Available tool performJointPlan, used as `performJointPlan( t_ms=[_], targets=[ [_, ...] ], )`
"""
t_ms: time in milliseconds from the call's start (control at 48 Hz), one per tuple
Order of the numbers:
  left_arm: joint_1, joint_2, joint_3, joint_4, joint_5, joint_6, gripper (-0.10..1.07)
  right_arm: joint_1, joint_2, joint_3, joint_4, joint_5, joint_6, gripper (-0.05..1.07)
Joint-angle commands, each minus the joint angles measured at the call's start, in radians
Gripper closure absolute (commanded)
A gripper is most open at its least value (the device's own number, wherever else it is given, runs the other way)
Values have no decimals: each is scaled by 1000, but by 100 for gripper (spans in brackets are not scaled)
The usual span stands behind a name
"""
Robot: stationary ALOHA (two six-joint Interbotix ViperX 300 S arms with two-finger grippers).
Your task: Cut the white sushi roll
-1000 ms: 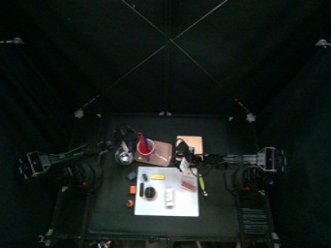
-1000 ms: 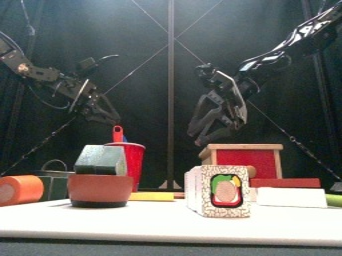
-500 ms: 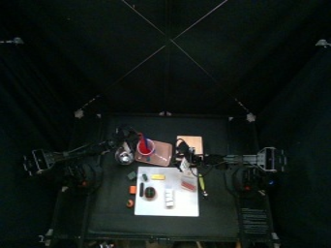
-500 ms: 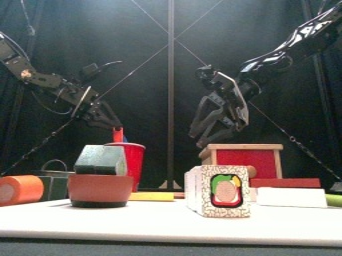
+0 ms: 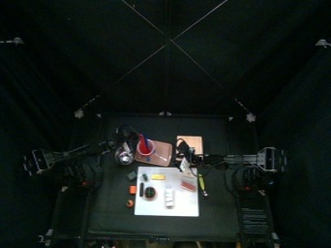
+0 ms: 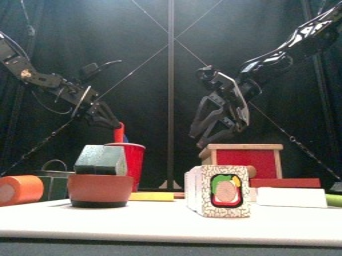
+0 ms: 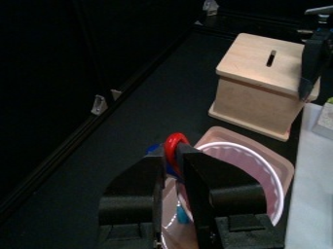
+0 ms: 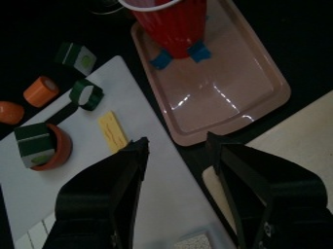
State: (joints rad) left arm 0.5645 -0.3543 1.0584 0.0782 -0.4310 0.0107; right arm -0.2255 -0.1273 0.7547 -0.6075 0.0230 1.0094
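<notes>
Two grippers up: the left gripper [image 7: 177, 175] pinches a red-handled tool [image 7: 174, 146] over the red cup [image 6: 124, 160], the right gripper [image 8: 180, 156] hangs wide open, empty, above the white mat [image 5: 169, 191].

In the top view the white sushi roll [image 5: 151, 194] on the white mat [image 5: 181, 203] is too small to make out. In the front view the orange cylinder [image 6: 19, 189] is cut by the edge. The left pincer [image 7: 178, 167] hides part of the red-handled item [image 7: 176, 143]; what it grips cannot be told.
</notes>
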Motion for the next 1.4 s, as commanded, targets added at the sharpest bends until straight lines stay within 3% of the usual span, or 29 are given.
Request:
performJointPlan(
  t_ms=[0, 354, 812, 1146, 1375],
  targets=[
    [-11, 2, -18, 8, -9, 2, 41, -2, -29, -14, 3, -6, 2, 17],
    [-12, -34, -15, 8, -9, 0, 58, -2, -29, -25, -2, -9, -11, 17],
    [-28, -215, -5, 6, -9, 0, 58, 0, -51, -80, -83, -14, -12, 17],
    [-89, -362, 12, 5, -9, -6, 58, -8, -87, -141, -193, -63, -12, 17],
    [-146, -385, 12, -3, -17, -9, 58, -23, -89, -199, -238, -95, -12, 17]
  ],
)
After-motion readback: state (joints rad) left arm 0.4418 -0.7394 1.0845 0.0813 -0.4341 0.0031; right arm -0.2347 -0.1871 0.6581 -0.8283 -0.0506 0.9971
